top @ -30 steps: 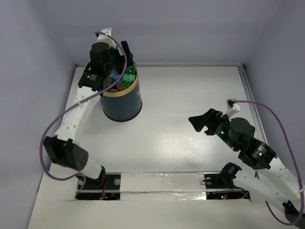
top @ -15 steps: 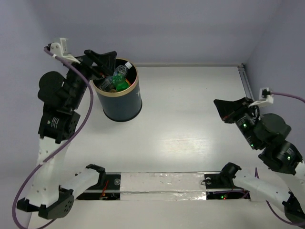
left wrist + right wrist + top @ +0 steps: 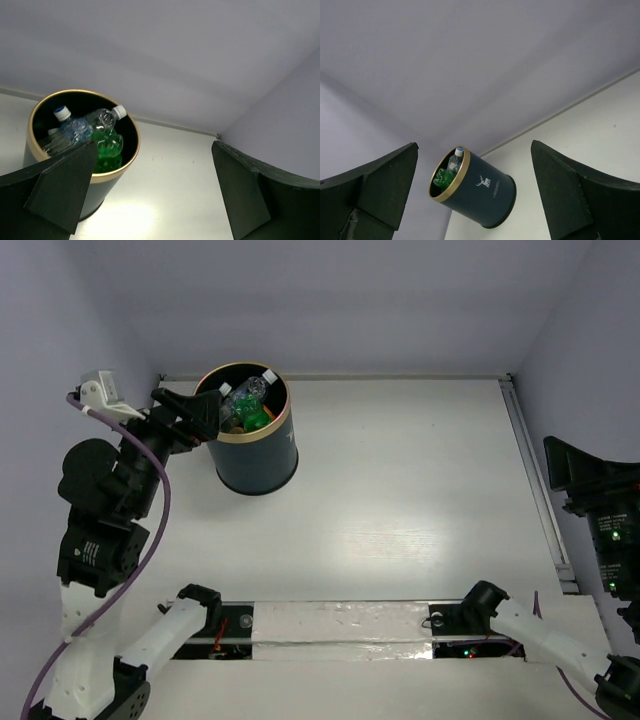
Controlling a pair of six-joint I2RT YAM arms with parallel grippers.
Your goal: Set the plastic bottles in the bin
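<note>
The dark navy bin (image 3: 262,462) with a gold rim stands upright at the back left of the table. Inside it lie a clear bottle with a white cap (image 3: 250,390), a green bottle (image 3: 260,418) and something orange (image 3: 229,425). My left gripper (image 3: 186,414) is open and empty, just left of the bin's rim. Its wrist view shows the bin (image 3: 31,125), a clear bottle (image 3: 104,118), a blue-capped bottle (image 3: 70,131) and the green one (image 3: 107,146). My right gripper (image 3: 588,476) is open and empty at the far right. It sees the bin (image 3: 485,190) from afar.
The white table (image 3: 400,500) is walled on the left, back and right. A raised rail (image 3: 530,470) runs along its right edge. No bottle shows on the table outside the bin.
My left gripper has drawn back from over the bin to its left side. My right arm has pulled back from the table's middle right to the right edge.
</note>
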